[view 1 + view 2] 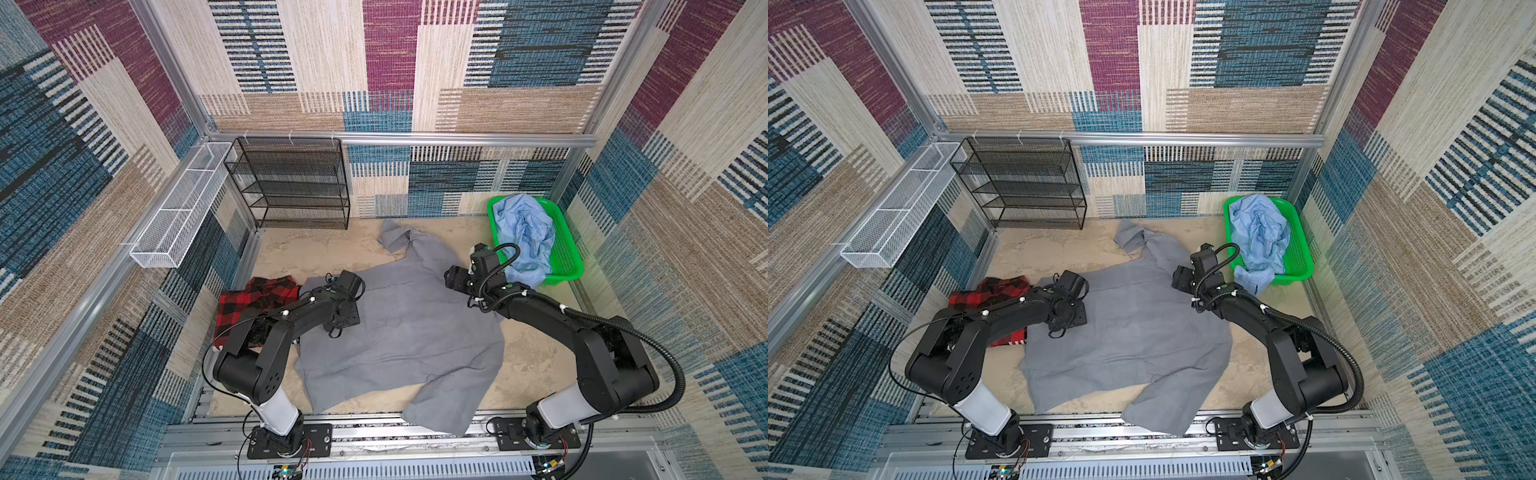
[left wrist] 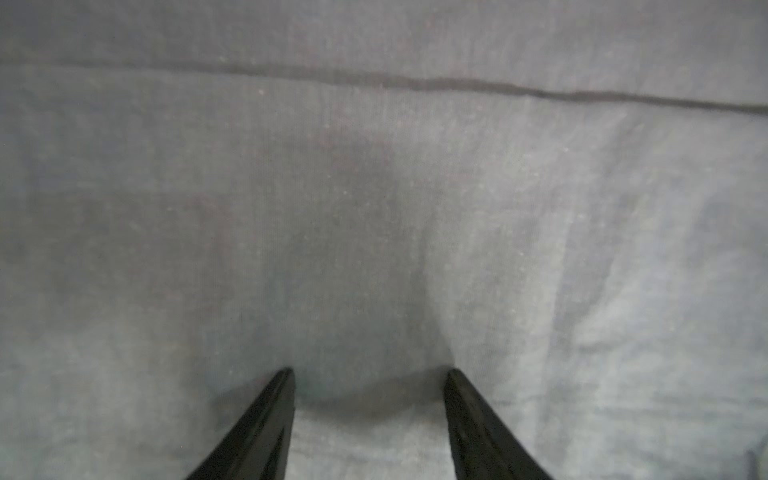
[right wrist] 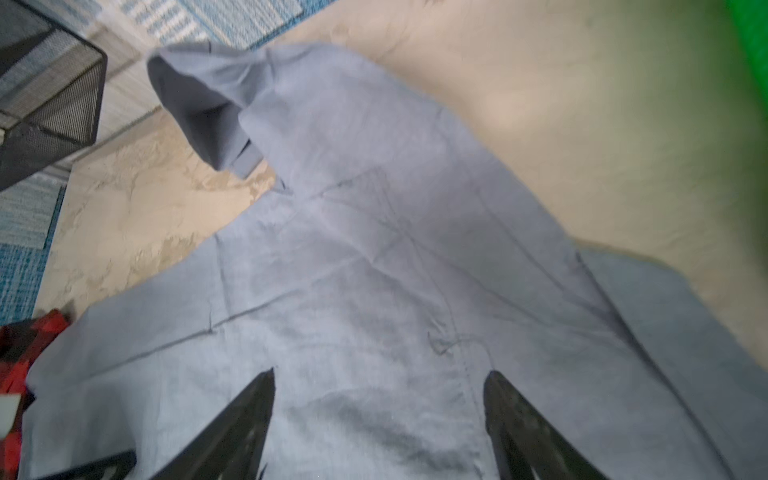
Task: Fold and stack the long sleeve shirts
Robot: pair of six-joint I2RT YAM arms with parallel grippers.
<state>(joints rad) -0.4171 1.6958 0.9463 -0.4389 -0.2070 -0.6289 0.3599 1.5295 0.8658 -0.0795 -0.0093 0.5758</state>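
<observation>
so, picture the tabletop as a clock seen from above, with 12 at the back wall and 6 by the arm bases. the grey shirt (image 1: pixel 399 332) is spread mostly flat across the middle. one sleeve runs up toward 12 with its cuff flopped over, and a corner hangs over the front rail near 6. the plaid shirt (image 1: pixel 249 301) sits bunched at 9, touching the grey one's edge. the light blue shirt (image 1: pixel 525 232) is crumpled in the green basket (image 1: pixel 567 257) at 2, spilling over its near rim.

the left gripper (image 2: pixel 370 374) is down on the grey shirt's 9 o'clock side, fingers apart, tips pressed to the cloth, which puckers a bit between them. the right gripper (image 3: pixel 380 374) hangs over the shirt at about 3 with its jaws spread wide. i can't tell whether it's touching the fabric.

the table (image 1: pixel 316 249) is a beige, mottled, stone-looking surface, bare around the shirts. the walls (image 1: pixel 415 62) on all three sides are patchwork carpet-like panels in blue, maroon, tan and cream, held in an aluminium frame (image 1: pixel 415 139). a black mesh shelf rack (image 1: pixel 299 183) stands against the back wall at 11, and a white mesh tray (image 1: pixel 183 208) hangs off the side rail around 10.
</observation>
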